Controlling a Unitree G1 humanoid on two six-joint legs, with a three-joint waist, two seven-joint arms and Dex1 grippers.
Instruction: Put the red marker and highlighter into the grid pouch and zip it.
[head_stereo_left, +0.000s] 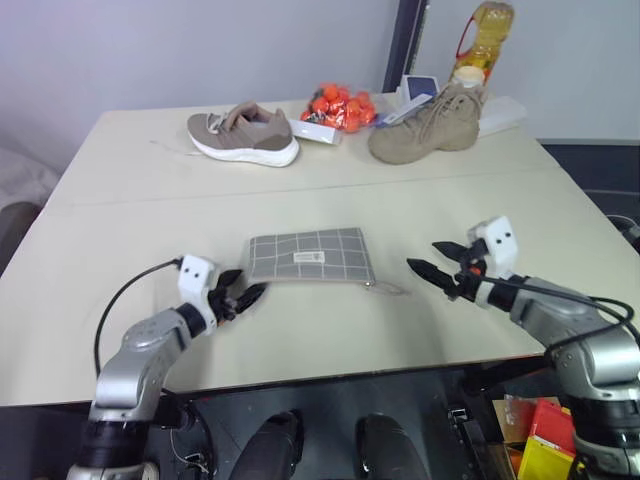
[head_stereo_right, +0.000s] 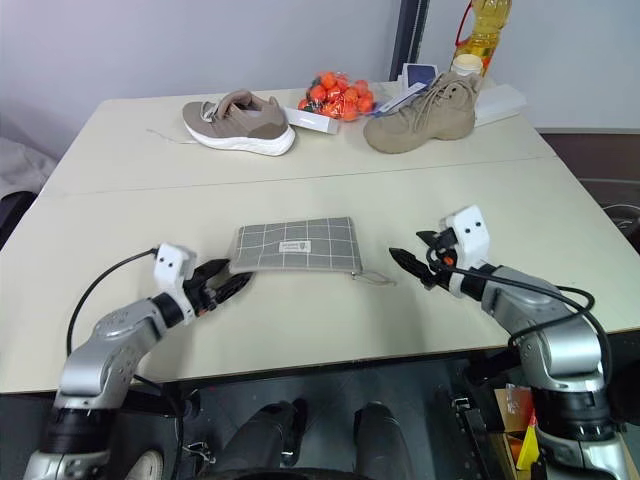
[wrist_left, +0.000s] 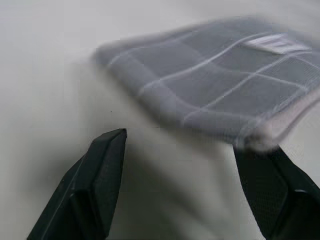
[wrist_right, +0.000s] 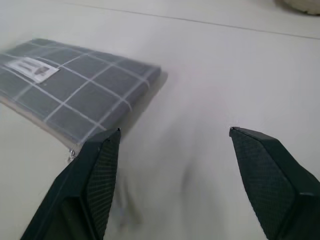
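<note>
both spread claws, left (head_stereo_left: 243, 294) and right (head_stereo_left: 432, 262), flanking grid pouch (head_stereo_left: 310, 256)

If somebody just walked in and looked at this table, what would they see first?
Probably the grey grid pouch lying flat in the middle of the table's near half, with the left gripper and the right gripper on either side of it, jaws open and holding nothing. At the far edge sit a tan sneaker, a bag of orange balls and a brown boot.
</note>
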